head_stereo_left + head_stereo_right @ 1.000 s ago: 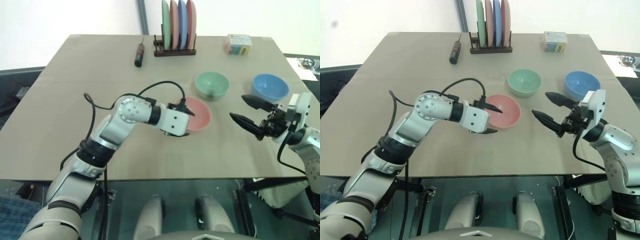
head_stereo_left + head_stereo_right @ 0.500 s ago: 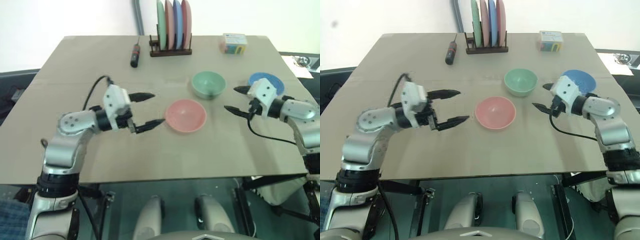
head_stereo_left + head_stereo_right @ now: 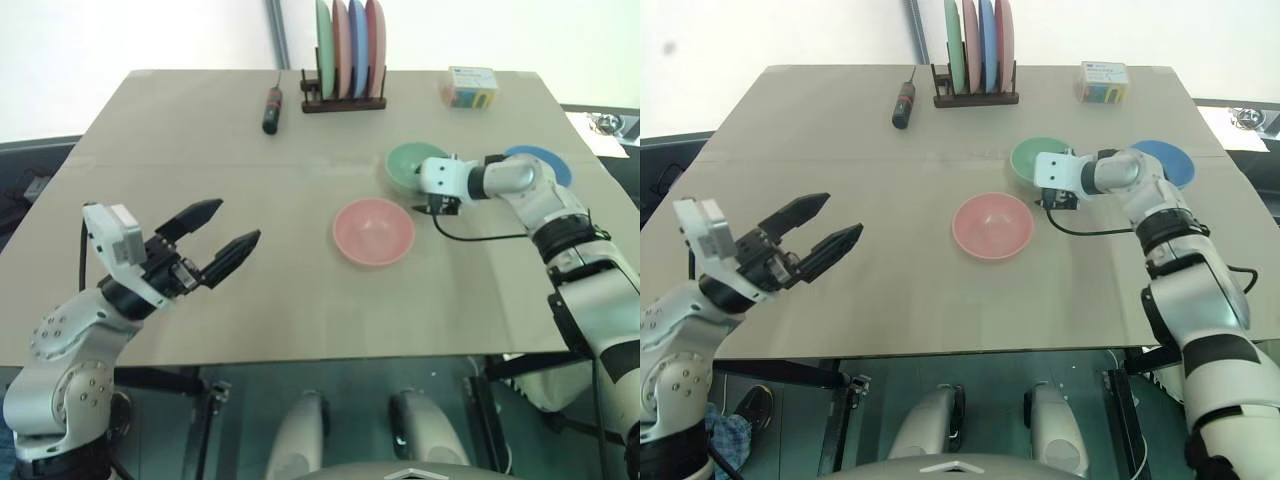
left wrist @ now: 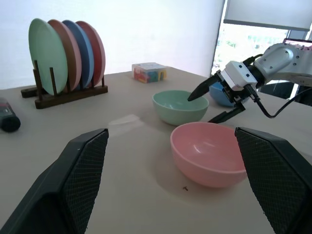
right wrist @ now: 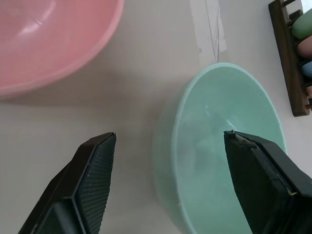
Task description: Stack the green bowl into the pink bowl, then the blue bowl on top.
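- The green bowl (image 3: 415, 166) sits upright on the table (image 3: 180, 170), toward the far right part, and nothing lies inside it.
- The right gripper (image 5: 170, 187) is at this bowl with its two black fingers spread wide; in the right wrist view one finger (image 5: 261, 170) is over the bowl's hollow and the other is outside, over the table, so the near rim lies between them. Whether a finger touches the rim cannot be told.
- The gripper holds nothing.
- The pink bowl (image 3: 373, 231) stands upright near the middle of the table, just in front of and to the left of the green bowl, with a strip of bare table between the two. It is empty.
- The blue bowl (image 3: 540, 162) is to the right of the green bowl, partly hidden behind the right arm, and apart from the other bowls.
- The left gripper (image 3: 215, 240) hovers over the table's near left part, well apart from all three bowls, its fingers wide apart and empty, pointing toward the pink bowl.
- At the far edge, a dark wooden rack (image 3: 345, 100) holds four plates on edge: green, pink, blue and pink.
- A black marker-like tool (image 3: 271, 109) lies left of the rack.
- A small box with coloured contents (image 3: 471, 87) stands at the far right corner.
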{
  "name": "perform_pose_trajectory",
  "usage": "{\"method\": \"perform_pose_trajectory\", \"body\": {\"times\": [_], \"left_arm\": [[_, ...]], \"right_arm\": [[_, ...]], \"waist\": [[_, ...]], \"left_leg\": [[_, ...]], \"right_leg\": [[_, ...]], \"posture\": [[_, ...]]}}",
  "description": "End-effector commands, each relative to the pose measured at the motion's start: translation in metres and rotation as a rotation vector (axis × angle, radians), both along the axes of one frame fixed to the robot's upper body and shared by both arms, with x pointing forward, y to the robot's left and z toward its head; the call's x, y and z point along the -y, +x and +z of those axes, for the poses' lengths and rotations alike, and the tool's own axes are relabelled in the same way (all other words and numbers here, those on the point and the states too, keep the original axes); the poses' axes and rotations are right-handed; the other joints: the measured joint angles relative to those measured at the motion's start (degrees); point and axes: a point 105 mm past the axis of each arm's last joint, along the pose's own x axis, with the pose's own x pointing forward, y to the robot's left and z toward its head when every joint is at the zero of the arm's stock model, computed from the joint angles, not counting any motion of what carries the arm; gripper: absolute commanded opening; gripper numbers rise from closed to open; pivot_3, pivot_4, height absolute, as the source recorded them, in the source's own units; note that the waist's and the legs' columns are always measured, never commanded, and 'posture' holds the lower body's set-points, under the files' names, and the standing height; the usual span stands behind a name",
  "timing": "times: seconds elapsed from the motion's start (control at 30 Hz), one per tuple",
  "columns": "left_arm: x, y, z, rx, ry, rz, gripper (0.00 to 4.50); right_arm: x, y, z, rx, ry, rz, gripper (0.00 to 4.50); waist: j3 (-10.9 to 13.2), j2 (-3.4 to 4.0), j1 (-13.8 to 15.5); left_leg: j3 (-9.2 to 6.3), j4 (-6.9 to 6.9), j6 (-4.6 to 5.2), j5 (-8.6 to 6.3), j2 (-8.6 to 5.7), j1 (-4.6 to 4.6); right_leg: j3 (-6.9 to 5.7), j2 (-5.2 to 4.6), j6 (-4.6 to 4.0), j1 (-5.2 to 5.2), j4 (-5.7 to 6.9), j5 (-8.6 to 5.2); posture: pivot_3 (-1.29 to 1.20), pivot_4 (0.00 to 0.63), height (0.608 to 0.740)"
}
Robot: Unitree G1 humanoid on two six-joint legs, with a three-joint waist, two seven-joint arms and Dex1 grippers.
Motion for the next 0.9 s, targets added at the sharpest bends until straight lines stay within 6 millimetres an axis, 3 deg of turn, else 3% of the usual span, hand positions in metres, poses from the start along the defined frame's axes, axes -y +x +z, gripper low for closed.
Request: {"method": "perform_pose_trajectory", "body": {"times": [0.03, 0.17, 0.2, 0.3, 0.47, 0.67, 0.9], "left_arm": [[0.007, -0.014, 0.015, 0.094, -0.015, -0.005, 4.42], [0.011, -0.020, 0.011, 0.068, -0.036, -0.021, 4.42], [0.011, -0.021, 0.011, 0.069, -0.038, -0.024, 4.50], [0.013, -0.023, 0.014, 0.088, -0.043, -0.027, 4.50], [0.013, -0.021, 0.014, 0.094, -0.042, -0.025, 4.50], [0.014, -0.015, 0.014, 0.099, -0.040, -0.027, 4.50], [0.015, -0.013, 0.011, 0.093, -0.030, -0.038, 4.50]], "right_arm": [[0.007, 0.009, 0.001, 0.011, -0.051, -0.074, 3.73], [0.006, 0.013, -0.002, 0.000, -0.061, -0.123, 3.73], [0.005, 0.013, -0.002, -0.004, -0.060, -0.129, 3.19], [0.003, 0.015, 0.001, 0.003, -0.063, -0.129, 2.30], [-0.001, 0.015, 0.003, 0.007, -0.062, -0.122, 0.10], [-0.002, 0.016, 0.015, 0.072, -0.051, -0.085, 0.02], [-0.020, -0.002, 0.062, 0.112, 0.044, 0.122, 0.02]], "waist": [[0.0, 0.00, 0.0], [0.0, 0.01, -0.1], [0.0, 0.01, 0.0], [0.0, 0.02, -0.1], [0.0, 0.02, -0.1], [0.0, 0.03, -0.1], [0.0, 0.08, -0.1]], "left_leg": [[-0.01, 0.00, 0.00, 0.00, 0.00, -0.01], [0.03, 0.00, 0.00, 0.00, -0.01, 0.02], [0.00, 0.00, 0.00, 0.00, 0.00, 0.03], [0.00, 0.00, 0.00, 0.00, -0.01, 0.03], [0.01, -0.02, 0.00, 0.00, -0.01, 0.02], [0.01, -0.03, 0.00, 0.00, -0.01, 0.01], [0.03, -0.11, 0.00, 0.00, -0.01, -0.01]], "right_leg": [[-0.01, 0.00, 0.00, 0.00, 0.00, 0.00], [0.04, 0.00, -0.01, 0.00, 0.03, 0.00], [0.01, 0.01, -0.01, 0.00, 0.04, 0.00], [0.01, 0.01, -0.02, 0.00, 0.04, -0.01], [0.01, 0.02, -0.01, -0.01, 0.03, 0.00], [0.01, 0.02, -0.01, -0.03, 0.02, 0.00], [0.03, 0.02, 0.00, -0.07, -0.02, 0.00]], "posture": [[0.00, 0.150, 0.740], [0.00, 0.150, 0.740], [0.00, 0.150, 0.740], [0.00, 0.150, 0.740], [0.00, 0.150, 0.740], [0.00, 0.150, 0.740], [0.00, 0.150, 0.740]]}}
